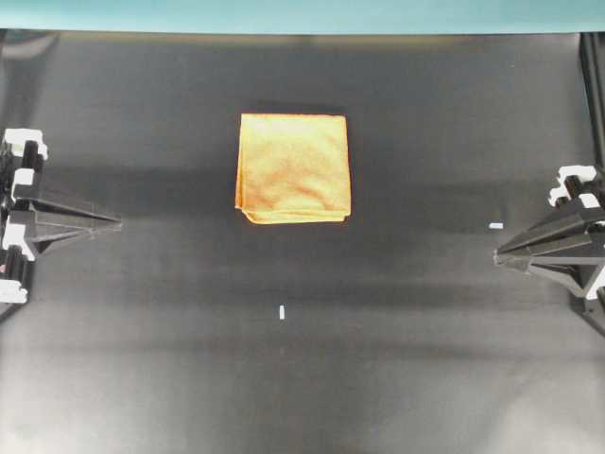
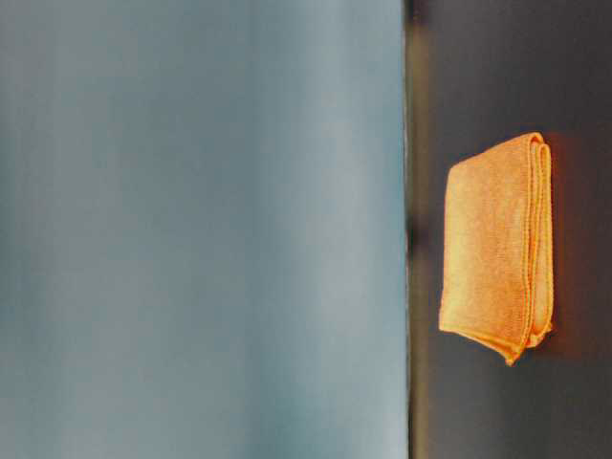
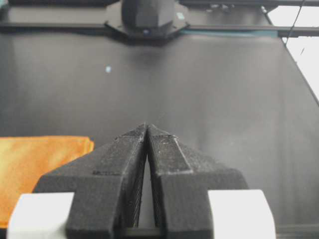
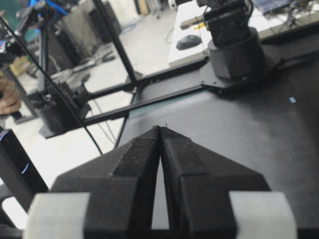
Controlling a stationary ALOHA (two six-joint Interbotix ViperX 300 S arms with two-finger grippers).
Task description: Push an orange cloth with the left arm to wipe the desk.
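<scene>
Orange cloth (image 1: pixel 293 168) lay flat and folded near the middle of the black worktop (image 1: pixel 142 359), toward the teal strip (image 1: pixel 302 14) at the far edge. Layered edges faced the near side and the lower left corner.

Left hand (image 1: pixel 115 223) sat at the left edge of the overhead view, fingers pressed together to a point, holding nothing, well apart from the cloth. Right hand (image 1: pixel 501 253) parked at the right edge, fingers likewise together and empty.

In the left wrist view the cloth (image 3: pixel 40 169) showed off to the left of the closed tips, not in line with them.

Risks as judged:
- Hand not aimed at the cloth; a straight advance would likely pass beside it.
- Narrow pointed tip on a soft fold could ride over or dig under the layers, unfolding or bunching the cloth rather than sliding it.
- Contact off-centre would likely spin the cloth instead of carrying it.
- Too high a contact would skim; too low could scrape the worktop.
</scene>
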